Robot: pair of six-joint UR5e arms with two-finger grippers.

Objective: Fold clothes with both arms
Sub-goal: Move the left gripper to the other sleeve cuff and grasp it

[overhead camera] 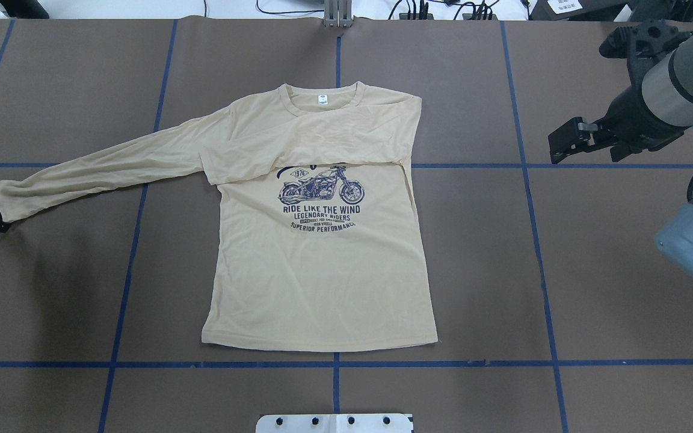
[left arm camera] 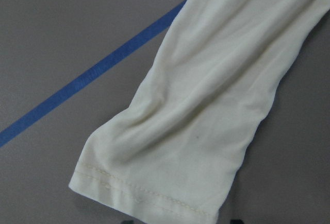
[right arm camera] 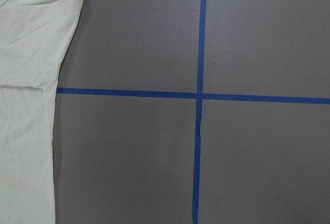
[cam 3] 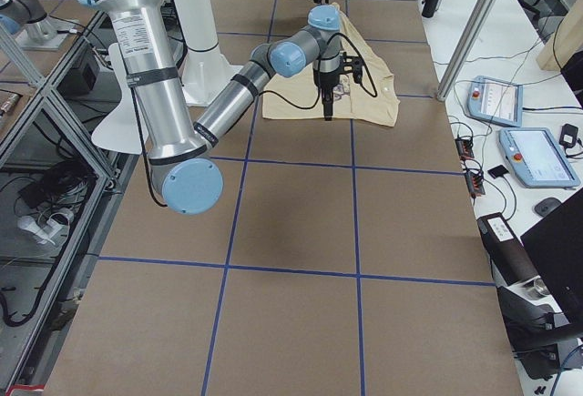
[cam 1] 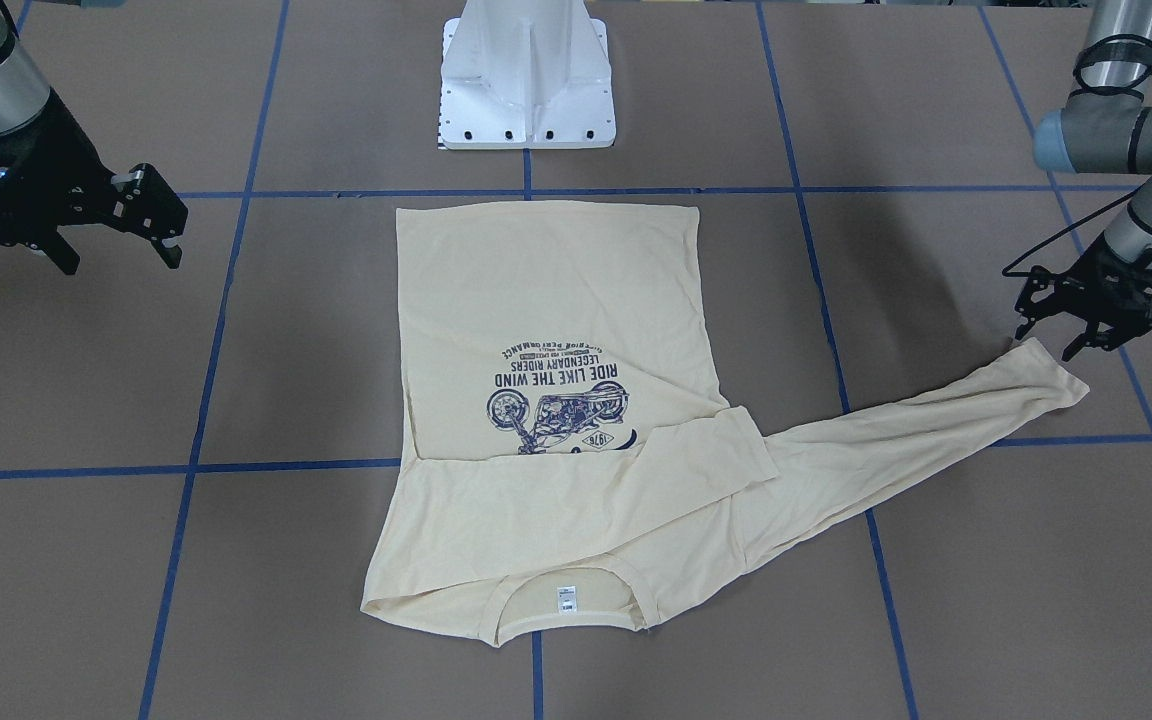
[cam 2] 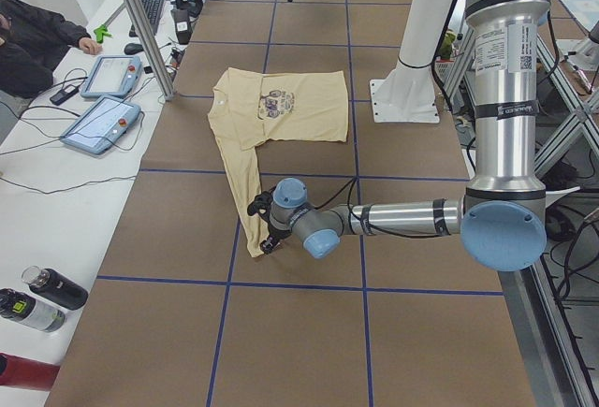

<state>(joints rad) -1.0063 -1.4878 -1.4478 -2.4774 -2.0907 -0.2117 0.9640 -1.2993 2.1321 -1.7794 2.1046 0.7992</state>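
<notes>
Cream long-sleeved T-shirt (overhead camera: pixel 316 282). Lay flat and front up at the middle of the brown table (overhead camera: pixel 563 300), itself gridded with blue tape lines (right arm camera: pixel 198 147). Seen from overhead, pointed its collar to 12 o'clock and its hem to 6. Showed a navy motorcycle print (overhead camera: pixel 321 192) on the chest and a small white neck label (overhead camera: pixel 322 99). Had one sleeve (overhead camera: pixel 298 156) folded across the chest toward 9 o'clock, covering the top of the print. Had the other sleeve (overhead camera: pixel 100 168) stretched flat between 8 and 9 o'clock, with its cuff (left arm camera: pixel 144 183) on the table.

Left gripper (cam 1: pixel 1044 345): hovered right at that cuff, fingers spread, pinching nothing; could not tell whether touching the fabric.

Right gripper (cam 1: pixel 123 262): hung well apart from the shirt, between 2 and 3 o'clock, fingers spread and empty.
</notes>
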